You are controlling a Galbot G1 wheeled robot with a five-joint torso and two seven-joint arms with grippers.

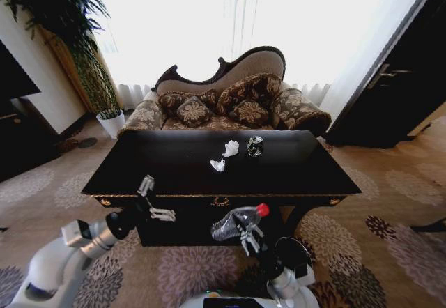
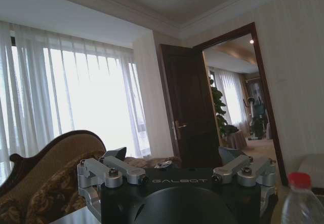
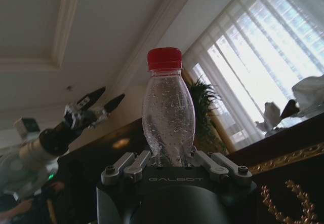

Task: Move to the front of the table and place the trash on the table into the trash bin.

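A patterned brown sofa (image 1: 230,99) with scatter cushions (image 1: 194,111) sits in the upper centre, before bright white curtains (image 1: 230,22). A leafy plant in a white pot (image 1: 111,122) stands at upper left; a dark door (image 1: 401,78) at right. Floral carpet (image 1: 390,196) covers the floor.

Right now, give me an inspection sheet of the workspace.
Surface: table, glossy black top.
Job's things: plastic bottle with red cap, off the table; can and two paper scraps on the top.
Clutter: nothing seen.
End effectors: right end effector shut on the bottle below the table's front edge; left end effector open, empty, at the front edge.
Cables: nothing seen.
Surroundings: sofa behind the table, potted plant, open door.
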